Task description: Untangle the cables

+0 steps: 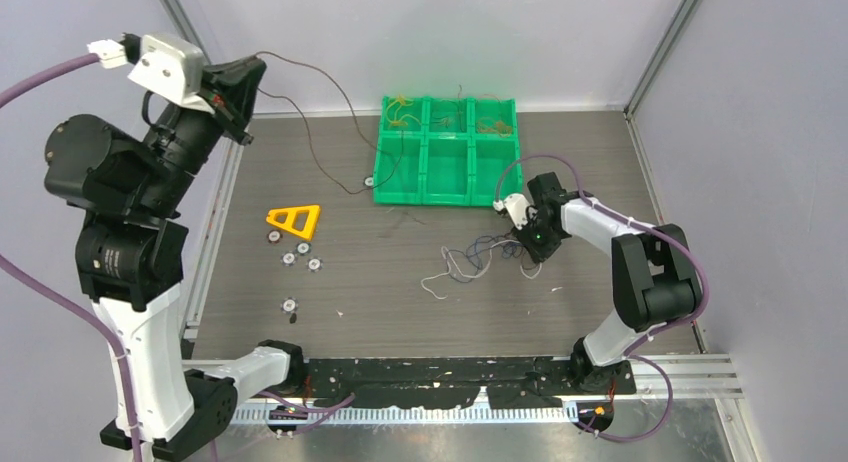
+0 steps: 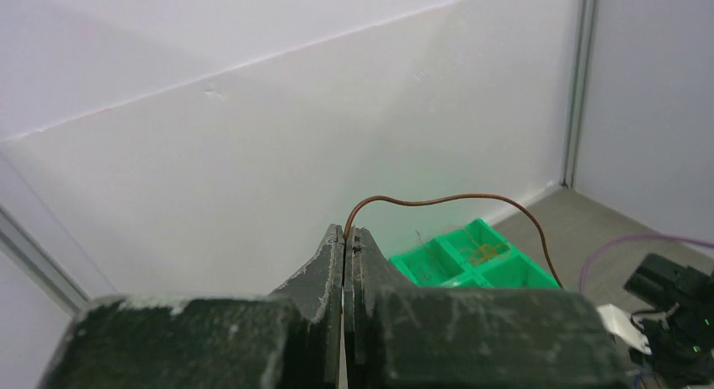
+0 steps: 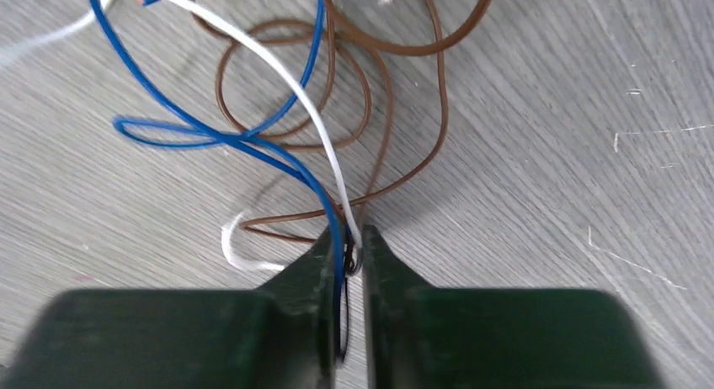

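The cables lie as a loose tangle [image 1: 468, 258] on the table's middle right. In the right wrist view, blue [image 3: 244, 141], white [image 3: 286, 69] and brown [image 3: 387, 136] cables loop over each other. My right gripper [image 3: 352, 250] sits low at the tangle's right end [image 1: 528, 250]. Its jaws stand slightly apart, and the blue, white and a black strand run through the gap. My left gripper [image 2: 347, 235] is raised high at the far left [image 1: 240, 107], shut on one end of a long brown cable [image 2: 455, 198]. That cable arcs down to the table [image 1: 310, 132] near the green bin.
A green bin with several compartments [image 1: 400, 195] stands at the back centre, with small wire bundles in its far cells. A yellow triangular piece [image 1: 295, 220] and several small round white parts [image 1: 300, 254] lie left of centre. White walls enclose the table.
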Robot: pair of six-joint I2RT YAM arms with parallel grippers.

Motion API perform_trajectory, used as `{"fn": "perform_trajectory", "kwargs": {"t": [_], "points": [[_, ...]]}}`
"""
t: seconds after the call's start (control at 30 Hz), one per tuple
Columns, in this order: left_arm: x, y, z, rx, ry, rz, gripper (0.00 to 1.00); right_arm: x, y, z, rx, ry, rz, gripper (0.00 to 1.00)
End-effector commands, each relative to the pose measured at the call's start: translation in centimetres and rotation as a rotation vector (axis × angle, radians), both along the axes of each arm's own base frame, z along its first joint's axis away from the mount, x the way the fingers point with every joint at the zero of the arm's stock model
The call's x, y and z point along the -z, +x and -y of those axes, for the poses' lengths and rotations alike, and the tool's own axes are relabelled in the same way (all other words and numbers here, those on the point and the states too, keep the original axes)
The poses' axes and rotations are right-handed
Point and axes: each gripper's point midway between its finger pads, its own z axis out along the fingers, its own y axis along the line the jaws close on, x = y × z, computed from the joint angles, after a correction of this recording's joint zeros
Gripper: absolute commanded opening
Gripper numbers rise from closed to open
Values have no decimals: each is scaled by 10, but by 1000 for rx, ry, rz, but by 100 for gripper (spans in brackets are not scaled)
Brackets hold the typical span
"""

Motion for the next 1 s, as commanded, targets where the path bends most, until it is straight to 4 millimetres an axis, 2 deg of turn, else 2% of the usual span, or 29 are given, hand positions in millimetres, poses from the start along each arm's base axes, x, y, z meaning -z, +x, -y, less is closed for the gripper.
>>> {"fn": "perform_trajectory", "kwargs": {"t": [0.0, 0.07, 0.13, 0.2, 0.23, 0.27, 0.3, 0.37, 0.47, 0.57, 0.67, 0.73, 0.97], "points": [[-50, -11, -28, -122, -126, 131, 0, -5, -7, 23, -7, -68, -8, 11], [-59, -11, -39, -177, -149, 154, 0, -5, -7, 27, 1, -68, -12, 6], [-56, -10, -28, -122, -128, 141, 0, -5, -10, 26, -8, -55, -27, 7], [-41, -8, -10, -22, -116, 89, 0, -11, -13, 17, -26, -7, -44, 24], [-30, -3, -4, 5, -105, 61, 0, -18, -9, 12, -31, 19, -34, 41], [-21, 2, -1, 13, -99, 40, 0, -30, -8, 3, -41, 68, -28, 49], [-15, 8, -1, 9, -98, 24, 0, -36, -6, -1, -44, 92, -19, 62], [-2, 19, -1, -8, -109, -21, 0, -58, -3, -14, -55, 161, 3, 73], [15, 37, 0, -23, -113, -67, 0, -90, 1, -28, -66, 239, 32, 84], [27, 52, 5, -9, -115, -62, 0, -107, 0, -32, -67, 269, 39, 89], [35, 67, 16, 40, -158, -58, 0, -117, 1, -34, -68, 283, 58, 100], [38, 82, 23, 71, -206, -62, 0, -122, 0, -36, -69, 295, 67, 96], [50, 142, 50, 145, -300, -131, 0, -133, 2, -43, -52, 347, 72, 95]]}}
